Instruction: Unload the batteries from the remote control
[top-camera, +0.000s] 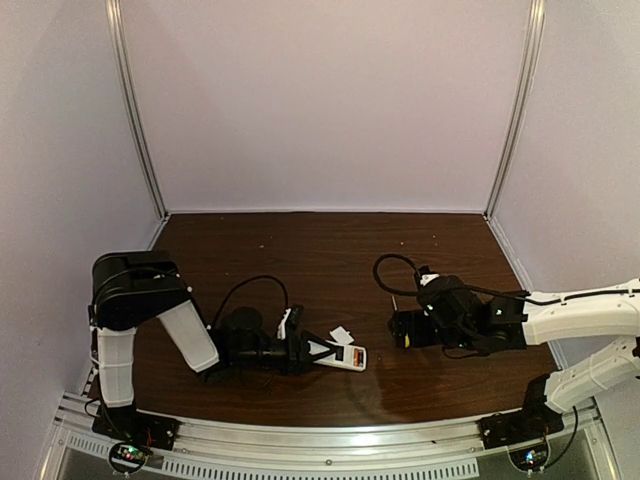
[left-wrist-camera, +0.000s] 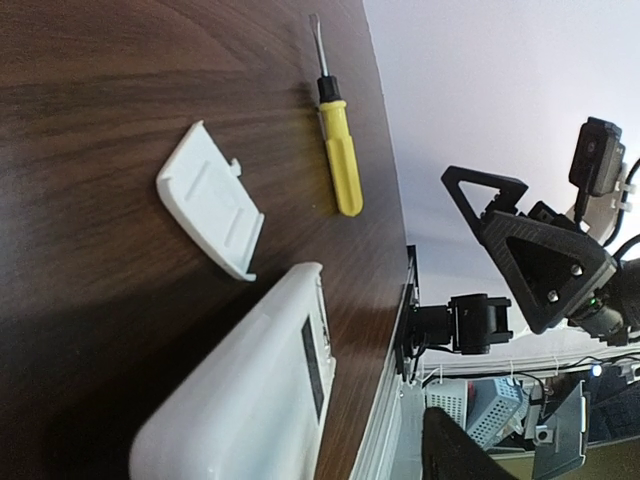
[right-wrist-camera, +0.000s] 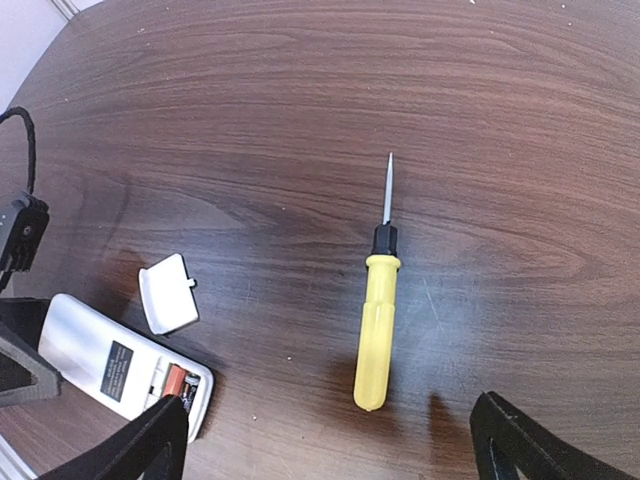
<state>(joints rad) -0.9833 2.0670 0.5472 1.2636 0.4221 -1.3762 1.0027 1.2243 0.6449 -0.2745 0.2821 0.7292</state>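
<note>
The white remote control (top-camera: 348, 357) lies near the table's front middle with its back compartment open. It also shows in the right wrist view (right-wrist-camera: 120, 370) and the left wrist view (left-wrist-camera: 250, 400). An orange battery (right-wrist-camera: 174, 381) and a dark battery (right-wrist-camera: 189, 387) sit inside the compartment. My left gripper (top-camera: 322, 350) is at the remote's left end, holding it between its fingers. My right gripper (top-camera: 400, 328) is wide open (right-wrist-camera: 340, 455) and hovers over the yellow-handled screwdriver (right-wrist-camera: 377, 325).
The small white cover piece (top-camera: 341, 335) lies just behind the remote and shows in both wrist views (right-wrist-camera: 168, 293) (left-wrist-camera: 212, 212). The screwdriver (left-wrist-camera: 338, 160) lies to the remote's right. The metal rail (top-camera: 330, 455) runs along the front table edge.
</note>
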